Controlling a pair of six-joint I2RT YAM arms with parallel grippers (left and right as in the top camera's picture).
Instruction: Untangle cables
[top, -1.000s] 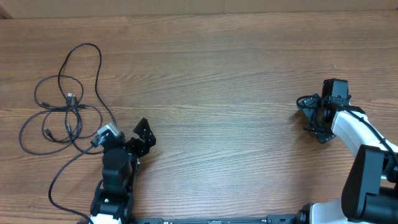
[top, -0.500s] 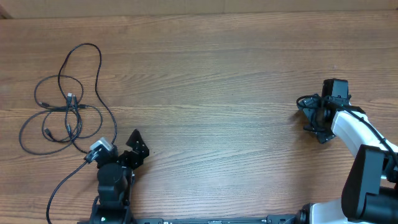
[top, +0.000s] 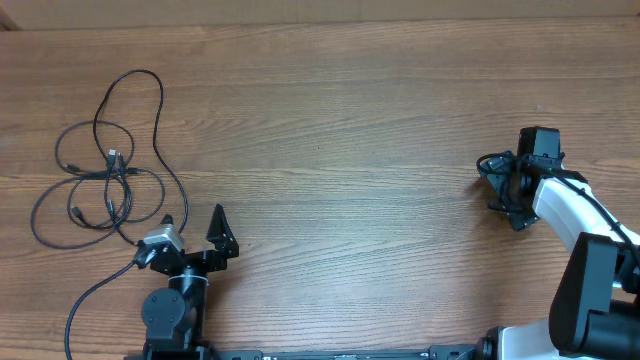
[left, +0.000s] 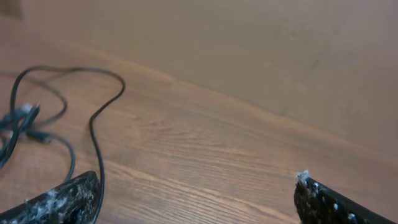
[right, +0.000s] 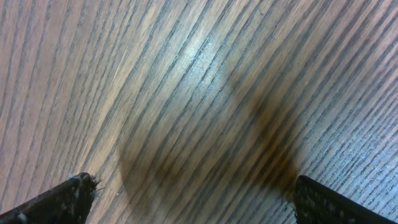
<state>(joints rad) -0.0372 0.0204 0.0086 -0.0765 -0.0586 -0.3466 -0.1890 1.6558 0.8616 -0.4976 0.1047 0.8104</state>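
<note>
Well, the thin black cables (top: 110, 180) lie in a loose tangle at the far left of the brown wooden desk (top: 350, 120). The left claw (top: 190, 230) sits just on their near side, spread wide, gripping nothing. The right claw (top: 500, 188), well apart at the right, gapes wide too, empty above bare wood.

L wrist view: cables (left: 91, 126) partly off-frame at left edge, fingers (left: 62, 200) mostly below btm edge
</note>
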